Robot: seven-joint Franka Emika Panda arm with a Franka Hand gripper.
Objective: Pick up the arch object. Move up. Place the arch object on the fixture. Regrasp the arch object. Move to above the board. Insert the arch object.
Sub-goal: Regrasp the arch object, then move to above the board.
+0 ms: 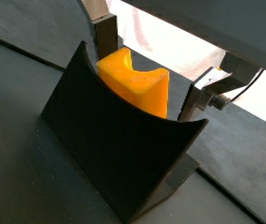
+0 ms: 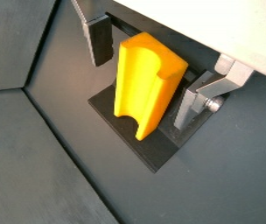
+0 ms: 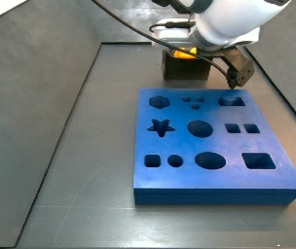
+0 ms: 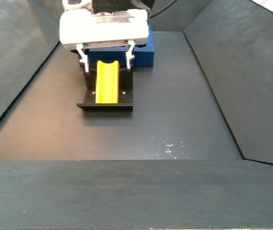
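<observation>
The yellow-orange arch object (image 1: 138, 83) rests on the dark fixture (image 1: 112, 140), its notch facing away from the fixture's sloped face. It also shows in a wrist view (image 2: 147, 83) standing on the fixture's base plate (image 2: 147, 150). My gripper (image 1: 149, 79) straddles it with a finger on each side (image 2: 97, 39); a gap shows at the fingers, so it is open. In a side view the arch (image 4: 107, 79) lies on the fixture (image 4: 107, 106) under the gripper (image 4: 103, 56). The blue board (image 3: 209, 146) lies in front of the fixture (image 3: 183, 70).
Dark sloping walls (image 4: 223, 81) ring the grey floor on both sides. The board (image 4: 149, 49) sits just behind the fixture in a side view. A cable (image 3: 125, 21) trails from the arm above the back wall.
</observation>
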